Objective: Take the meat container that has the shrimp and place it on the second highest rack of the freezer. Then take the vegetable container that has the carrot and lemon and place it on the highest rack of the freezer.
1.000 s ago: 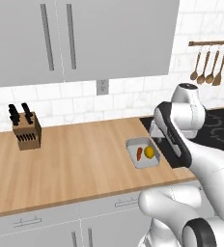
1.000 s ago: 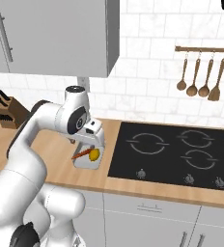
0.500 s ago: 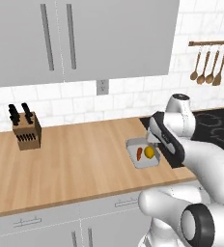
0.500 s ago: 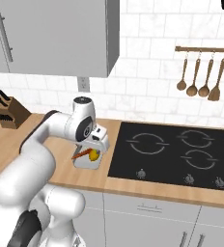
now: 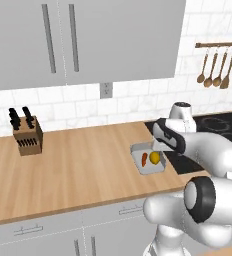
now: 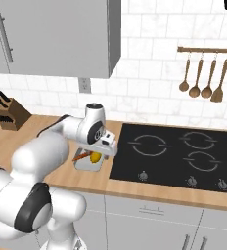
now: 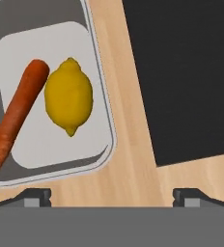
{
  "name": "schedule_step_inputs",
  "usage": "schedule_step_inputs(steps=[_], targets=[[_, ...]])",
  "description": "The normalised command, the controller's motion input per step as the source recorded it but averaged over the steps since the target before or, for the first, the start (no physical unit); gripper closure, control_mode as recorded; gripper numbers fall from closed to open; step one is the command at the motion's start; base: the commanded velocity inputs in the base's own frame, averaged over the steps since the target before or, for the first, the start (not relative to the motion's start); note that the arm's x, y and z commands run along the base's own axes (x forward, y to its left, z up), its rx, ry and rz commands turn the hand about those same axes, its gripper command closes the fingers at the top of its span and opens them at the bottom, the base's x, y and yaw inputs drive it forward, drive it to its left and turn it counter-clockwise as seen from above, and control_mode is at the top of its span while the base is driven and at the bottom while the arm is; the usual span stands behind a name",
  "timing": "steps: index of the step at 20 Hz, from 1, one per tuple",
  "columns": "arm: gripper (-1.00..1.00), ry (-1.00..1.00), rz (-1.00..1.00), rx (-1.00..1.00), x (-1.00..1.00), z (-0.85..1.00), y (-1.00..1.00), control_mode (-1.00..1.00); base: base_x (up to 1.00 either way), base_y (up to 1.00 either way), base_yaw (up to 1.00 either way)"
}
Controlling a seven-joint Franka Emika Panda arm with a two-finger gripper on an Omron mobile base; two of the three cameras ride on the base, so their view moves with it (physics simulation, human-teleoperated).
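Observation:
The vegetable container is a light-grey shallow tub on the wooden counter, beside the cooktop's left edge. It holds a long orange carrot and a yellow lemon; the tub lies partly behind my arm in the right base view. My gripper hangs close above the tub's cooktop-side rim, open, with nothing between its fingertips. In the hand view the gripper is over bare wood at the tub's corner. The meat container and the freezer with its racks are out of view.
A black cooktop lies right of the tub. A knife block stands at the counter's far left, and wooden utensils hang on a wall rail. Grey upper cabinets hang above, and bare counter spreads left of the tub.
The hand has come down closer to the tub and shifted a little toward the cooktop as the arm folded. The jaws have stayed open; the tub has not moved.

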Motion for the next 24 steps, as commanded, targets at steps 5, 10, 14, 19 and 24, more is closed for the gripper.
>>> schedule_step_inputs(steps=[5, 10, 14, 19, 24], targets=[[-1.0, 0.11, 0.0, 0.0, 0.29, -0.31, 0.0, -1.0, 0.0, 0.0, 0.0], [-1.0, 0.08, 0.0, 0.0, 0.11, -0.52, 0.0, -1.0, 0.0, 0.0, 0.0], [-1.0, 0.05, 0.0, 0.0, 0.13, -0.6, 0.0, -1.0, 0.0, 0.0, 0.0], [-1.0, 0.02, 0.0, 0.0, 0.18, -0.52, 0.0, -1.0, 0.0, 0.0, 0.0], [-1.0, 0.0, 0.0, 0.0, 0.05, -0.25, 0.0, -1.0, 0.0, 0.0, 0.0]])
